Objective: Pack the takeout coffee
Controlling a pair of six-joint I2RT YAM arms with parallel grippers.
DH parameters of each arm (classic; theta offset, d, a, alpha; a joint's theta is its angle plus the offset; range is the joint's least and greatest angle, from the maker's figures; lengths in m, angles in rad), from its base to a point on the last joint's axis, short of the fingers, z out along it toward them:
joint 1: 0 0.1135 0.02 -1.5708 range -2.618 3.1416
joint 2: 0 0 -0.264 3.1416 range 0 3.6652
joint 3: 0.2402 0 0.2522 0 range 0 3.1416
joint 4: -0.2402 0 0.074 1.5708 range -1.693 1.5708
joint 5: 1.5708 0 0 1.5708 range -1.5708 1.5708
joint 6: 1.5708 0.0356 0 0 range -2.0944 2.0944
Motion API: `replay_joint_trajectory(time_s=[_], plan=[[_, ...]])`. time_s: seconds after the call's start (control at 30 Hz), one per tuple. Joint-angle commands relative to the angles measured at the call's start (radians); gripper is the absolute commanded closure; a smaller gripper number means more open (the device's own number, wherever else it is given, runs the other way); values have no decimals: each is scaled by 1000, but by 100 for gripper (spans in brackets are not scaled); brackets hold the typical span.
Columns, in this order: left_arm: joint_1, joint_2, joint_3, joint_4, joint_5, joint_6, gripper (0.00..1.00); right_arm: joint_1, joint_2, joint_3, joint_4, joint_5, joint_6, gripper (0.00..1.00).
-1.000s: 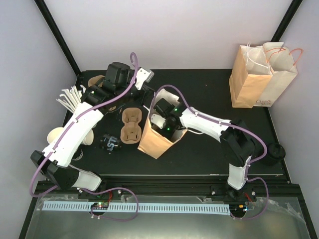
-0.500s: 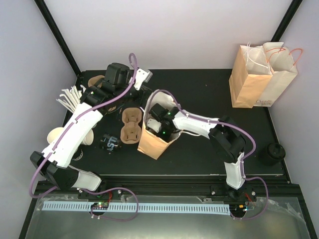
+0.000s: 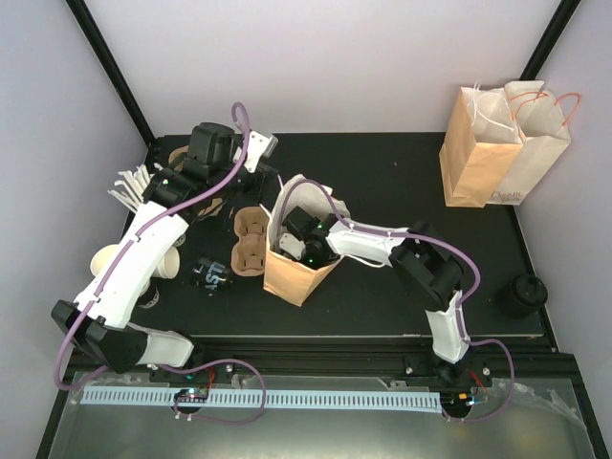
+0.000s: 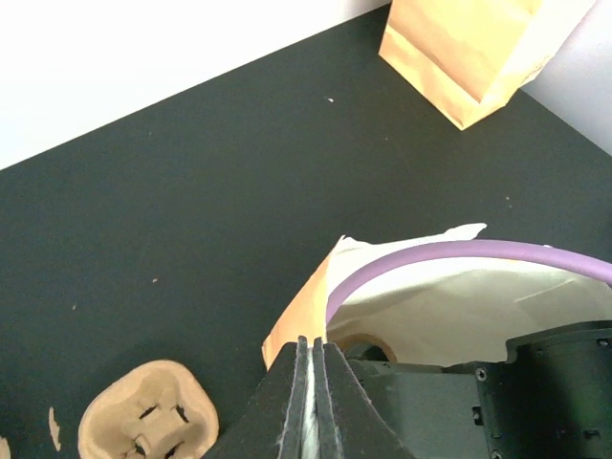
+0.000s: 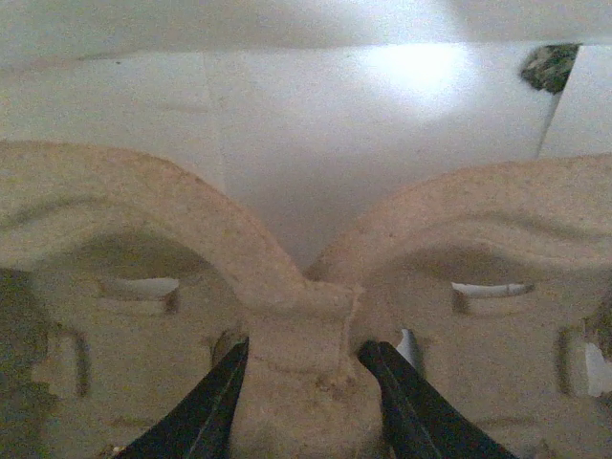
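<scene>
— Where's the coffee?

— The coffee cup [image 3: 522,295] stands at the four o'clock edge of the table [image 3: 382,182], well apart from the open bag [image 3: 292,273]. A tipped black cup [image 3: 212,273] with white print lies at the bag's nine o'clock, just past the cup trays [image 3: 251,239].

— And the claws?

— The left claw [image 4: 313,344] is pinched tight on a thin white cord. It looks like the bag's handle, at its eleven o'clock. The right claw [image 5: 304,349] is down inside the bag, partly closed. Its fingers [image 5: 206,411] press both sides of the middle ridge of a pulp tray [image 5: 124,220].
</scene>
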Motion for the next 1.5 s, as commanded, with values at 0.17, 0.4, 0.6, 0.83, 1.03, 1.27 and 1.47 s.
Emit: replay_joint_trajectory(time_s=[0.17,0.4,0.6,0.83,1.03,1.27,1.47], plan=[[43,-48,-56,28,13,-29,98,49,158,-94,112,72,61,67],[52,-53,-63,37,31,-35,98,78,227,-124,194,153,101,66],[57,-56,-67,33,35,-37,98,95,230,-147,207,205,124,65],[57,-50,-67,35,52,-42,98,93,127,-167,108,180,137,62],[66,-46,-62,44,55,-43,98,91,44,-143,-85,144,182,63],[91,-30,-44,49,71,-58,98,95,-16,-197,-186,41,245,62],[101,-12,-38,69,114,-66,98,101,-83,-247,-235,11,286,62]])
